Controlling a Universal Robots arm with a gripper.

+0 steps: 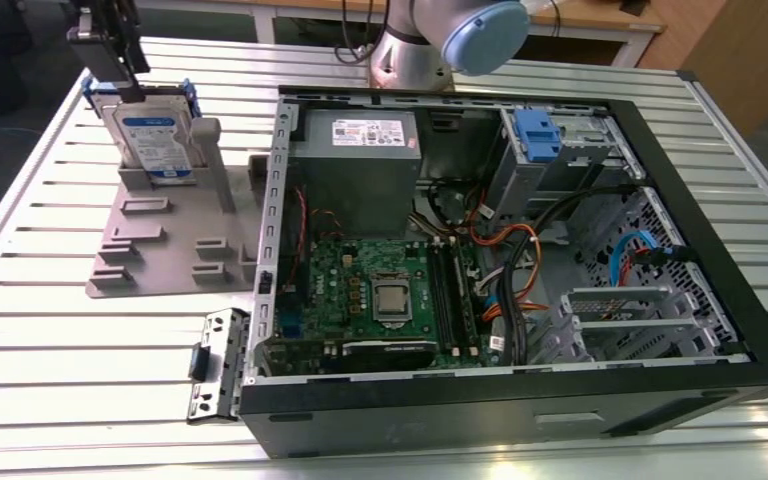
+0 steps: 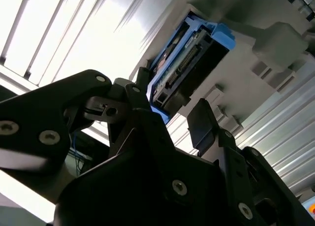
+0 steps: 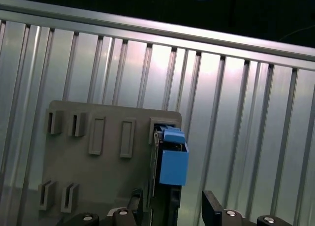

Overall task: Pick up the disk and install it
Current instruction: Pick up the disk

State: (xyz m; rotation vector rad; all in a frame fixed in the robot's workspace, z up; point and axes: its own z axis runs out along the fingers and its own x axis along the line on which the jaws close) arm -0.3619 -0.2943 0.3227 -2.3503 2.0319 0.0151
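On the slatted table [image 1: 37, 390], left of the open computer case [image 1: 711, 260] in the exterior view, the disk [image 1: 153, 135] stands upright in a grey holder [image 1: 157, 255], with the gripper [image 1: 115, 75] directly over its top edge, jaws spread apart.

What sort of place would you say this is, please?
Probably a robotics lab bench for computer assembly: an open computer case lies on a slatted metal table, a disk stands in a grey holder beside it, and a robot arm rises behind.
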